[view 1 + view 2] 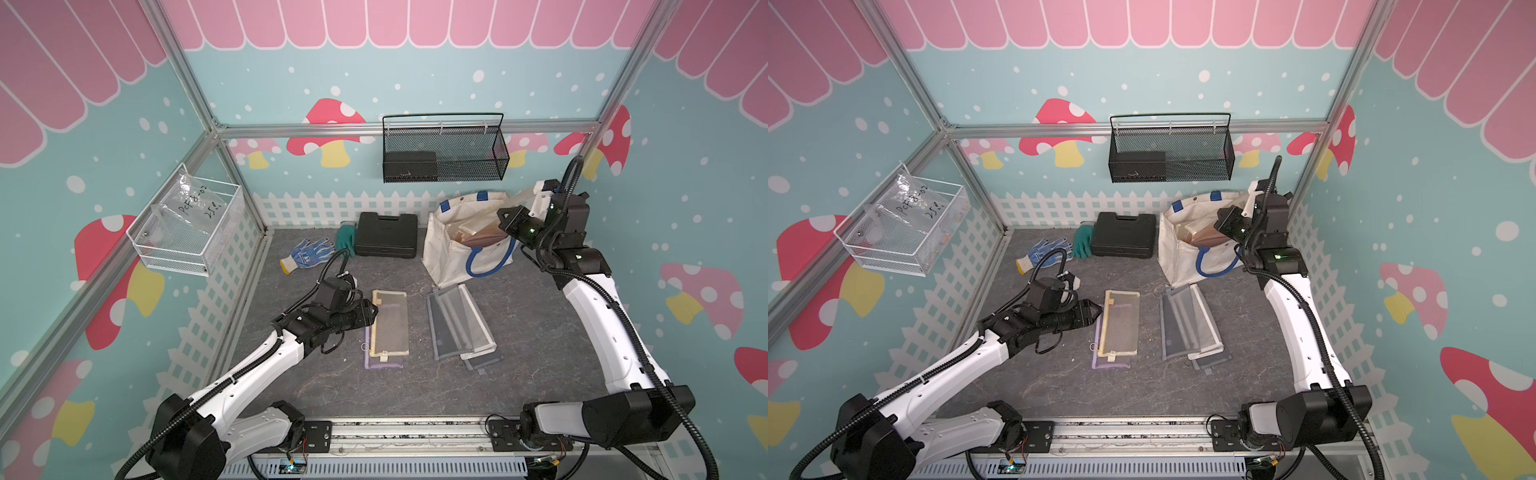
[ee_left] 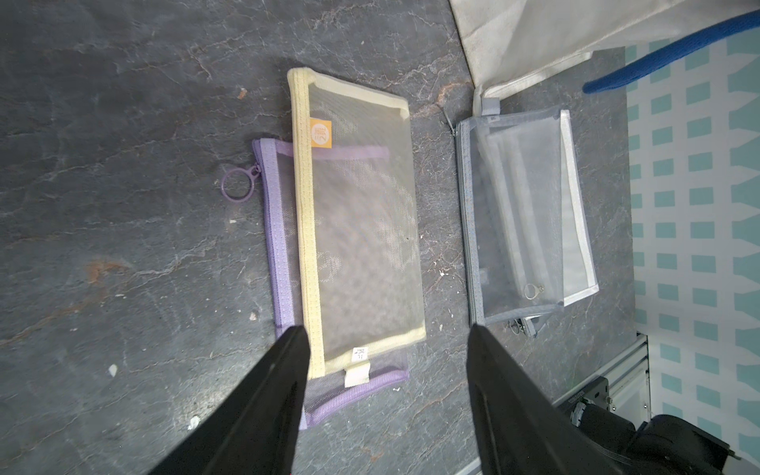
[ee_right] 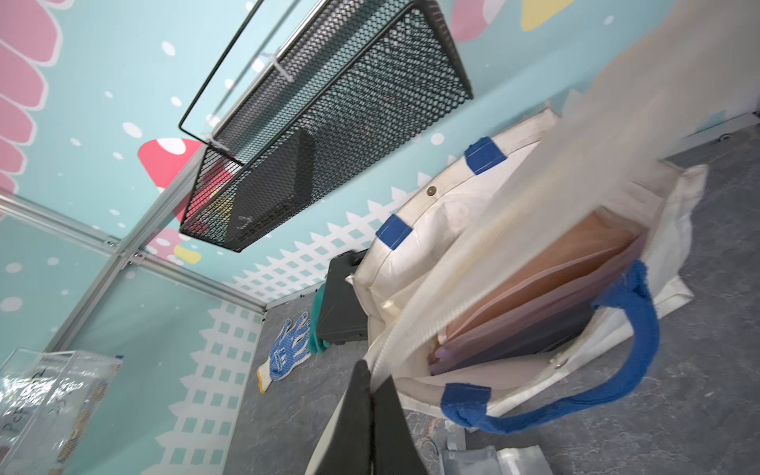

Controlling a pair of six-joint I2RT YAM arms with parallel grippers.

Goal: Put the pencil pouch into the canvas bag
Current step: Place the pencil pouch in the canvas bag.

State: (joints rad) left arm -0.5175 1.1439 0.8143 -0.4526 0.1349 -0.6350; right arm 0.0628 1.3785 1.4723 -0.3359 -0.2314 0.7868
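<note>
I count one bag [image 1: 444, 257], one case [image 1: 386, 241], two gloves: blue glove [image 1: 309, 253], green glove [image 1: 347, 243]; two baskets: black basket [image 1: 469, 153], white basket [image 1: 228, 220]; pouches: yellow pouch [image 2: 362, 230], purple pouch [image 2: 277, 238], a grey pile [image 2: 514, 214] I can't count.

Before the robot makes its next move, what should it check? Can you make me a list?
1. Cream canvas bag with blue handles stands open: ok.
2. Right pincer shut on the cream mesh pouch: ok.
3. That pouch hangs over the bag's mouth: ok.
4. Spare room inside the bag: cannot tell.
5. Left pincer open over the yellow-edged mesh pouch: ok.
6. Yellow-edged pouch lies alone: not ok, it overlaps a purple-edged mesh pouch.
</note>
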